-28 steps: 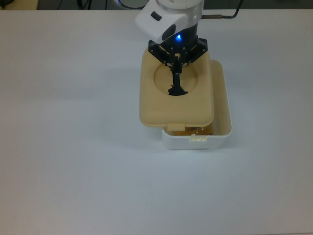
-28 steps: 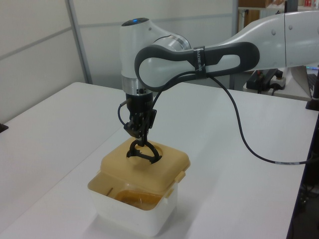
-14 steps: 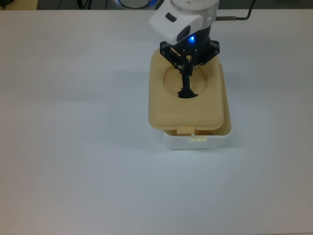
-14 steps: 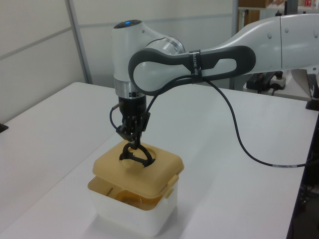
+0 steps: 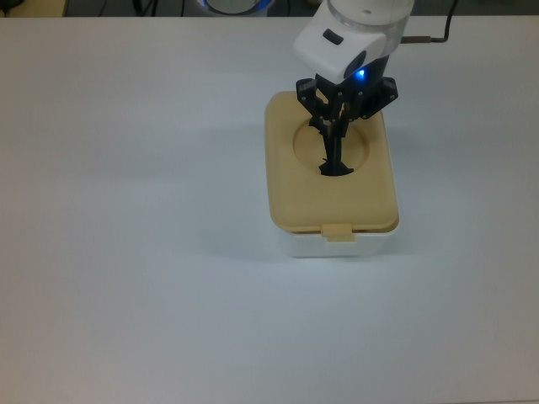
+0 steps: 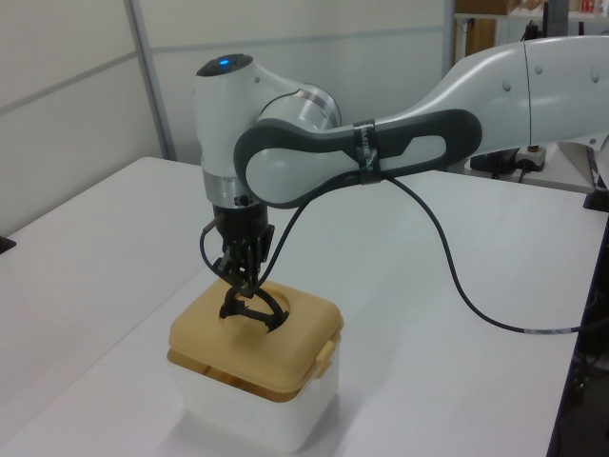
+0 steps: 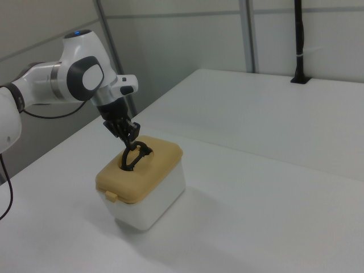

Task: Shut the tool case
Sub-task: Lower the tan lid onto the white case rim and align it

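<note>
on the white table (image 5: pixel 126 252) the beige lid (image 5: pixel 330 189) now sits square over the white box (image 5: pixel 337 246) of the tool case, no longer offset toward the top view's left. gripper (image 5: pixel 338 126) pinches the thin black handle (image 5: pixel 336 164) above the lid's round recess. smooth plastic, rounded corners.

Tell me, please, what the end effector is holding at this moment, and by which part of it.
The end effector holds the beige lid by its black handle, which stands up from the lid's round recess; the lid sits over the white box.
</note>
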`<state>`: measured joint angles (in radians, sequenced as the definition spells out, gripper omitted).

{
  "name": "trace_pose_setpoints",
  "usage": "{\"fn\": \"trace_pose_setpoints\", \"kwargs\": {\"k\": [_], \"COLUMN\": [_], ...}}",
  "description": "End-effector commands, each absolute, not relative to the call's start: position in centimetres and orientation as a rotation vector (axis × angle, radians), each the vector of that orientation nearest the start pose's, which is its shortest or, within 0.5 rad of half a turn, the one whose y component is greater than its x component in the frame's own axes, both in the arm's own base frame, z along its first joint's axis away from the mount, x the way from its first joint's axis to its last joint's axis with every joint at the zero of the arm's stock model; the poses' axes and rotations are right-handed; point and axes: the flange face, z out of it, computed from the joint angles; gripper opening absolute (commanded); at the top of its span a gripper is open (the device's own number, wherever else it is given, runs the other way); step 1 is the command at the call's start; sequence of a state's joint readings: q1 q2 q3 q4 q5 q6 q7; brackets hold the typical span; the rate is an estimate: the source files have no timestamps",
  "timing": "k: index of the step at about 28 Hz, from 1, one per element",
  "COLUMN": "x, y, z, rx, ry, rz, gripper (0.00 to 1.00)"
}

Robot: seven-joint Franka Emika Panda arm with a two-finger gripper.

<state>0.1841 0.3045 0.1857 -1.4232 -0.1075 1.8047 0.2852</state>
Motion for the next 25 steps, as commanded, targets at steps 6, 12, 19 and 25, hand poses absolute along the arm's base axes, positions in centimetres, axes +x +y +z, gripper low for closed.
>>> {"fn": "trace_pose_setpoints", "kwargs": {"k": [6,12,19,25], "x": [63.4,63.7,63.7,63.7], "y": [23.1,24.0,23.8,23.4], "z": [52.5,51.2,51.3,51.6], "rx": [-3.156,-3.164,-3.175,-3.178], "ry": [-0.096,-0.096,-0.131,-0.145], "rz": [-0.202,-0.214,-0.221,-0.221], "gripper": [0.00,0.00,0.00,0.00]}}
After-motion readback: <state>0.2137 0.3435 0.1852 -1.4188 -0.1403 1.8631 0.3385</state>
